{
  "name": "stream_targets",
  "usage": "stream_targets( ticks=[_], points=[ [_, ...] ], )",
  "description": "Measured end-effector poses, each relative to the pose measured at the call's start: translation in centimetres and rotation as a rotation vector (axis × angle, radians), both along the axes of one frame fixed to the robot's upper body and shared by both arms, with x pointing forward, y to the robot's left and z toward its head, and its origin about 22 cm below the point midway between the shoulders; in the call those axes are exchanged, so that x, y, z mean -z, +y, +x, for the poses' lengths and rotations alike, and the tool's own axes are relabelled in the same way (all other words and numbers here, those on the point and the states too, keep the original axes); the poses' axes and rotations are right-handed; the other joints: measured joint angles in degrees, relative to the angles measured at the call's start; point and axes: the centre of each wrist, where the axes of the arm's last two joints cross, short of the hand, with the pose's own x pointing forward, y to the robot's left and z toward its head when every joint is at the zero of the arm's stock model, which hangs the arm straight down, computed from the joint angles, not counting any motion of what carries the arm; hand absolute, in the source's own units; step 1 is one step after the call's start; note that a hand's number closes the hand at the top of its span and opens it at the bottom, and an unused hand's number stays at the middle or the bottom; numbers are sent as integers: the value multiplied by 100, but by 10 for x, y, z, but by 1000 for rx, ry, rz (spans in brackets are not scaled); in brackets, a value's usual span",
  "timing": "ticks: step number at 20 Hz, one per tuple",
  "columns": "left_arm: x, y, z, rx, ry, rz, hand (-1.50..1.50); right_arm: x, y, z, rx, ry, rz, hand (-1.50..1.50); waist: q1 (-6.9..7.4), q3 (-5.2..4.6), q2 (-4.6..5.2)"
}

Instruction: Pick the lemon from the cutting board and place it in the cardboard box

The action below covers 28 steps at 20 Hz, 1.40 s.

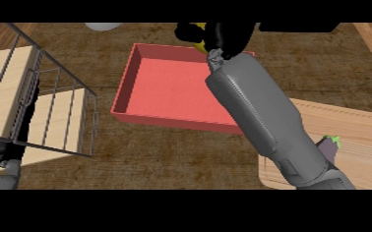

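My right hand (227, 38) is out at about one o'clock, my grey forearm (265, 118) running up to it from five o'clock. Its black fingers are curled round the lemon (197, 31), which shows only as a sliver of yellow at the hand's left edge; the rest is hidden inside my grip. Hand and lemon hang over the far right corner of the red box (170, 86), the open tray at the centre that I take for the cardboard box of the task.

The cutting board (341, 128) lies at four o'clock, with a dark purple vegetable with a green stem (330, 146) at its near end, beside my forearm. A wire rack (51, 103) stands at nine o'clock.

The carry looks nearly done; what remains is the release. My worry is the position: the lemon sits right over the far wall, not over the middle of the floor. If I let go here it could strike the rim and roll off onto the counter beyond, or bounce out of the shallow tray. Drawing back toward six o'clock first would be safer.

My left hand (7, 169) barely shows at eight o'clock; I cannot tell its state.
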Motion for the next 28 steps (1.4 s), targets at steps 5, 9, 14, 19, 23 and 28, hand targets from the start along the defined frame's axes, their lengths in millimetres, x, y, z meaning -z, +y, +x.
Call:
stream_targets(
  ticks=[5,9,14,19,23,28],
  points=[
    [4,-9,3,13,-11,-1,0,18,-10,22,70,64,0,-150,51,16,24],
    [3,-13,8,21,-18,2,0,34,-22,33,115,112,91,-150,130,7,58],
    [3,-14,10,37,-20,2,0,53,-30,43,143,103,178,-150,173,11,69],
    [2,-14,11,35,-11,-2,0,54,-25,46,136,-1,189,-150,170,11,55],
    [3,-8,7,25,-8,-4,0,48,-25,48,140,-138,213,-150,94,19,29],
    [4,-3,0,-11,13,-9,0,46,-31,41,151,-273,279,-150,-65,22,-38]
  ],
)
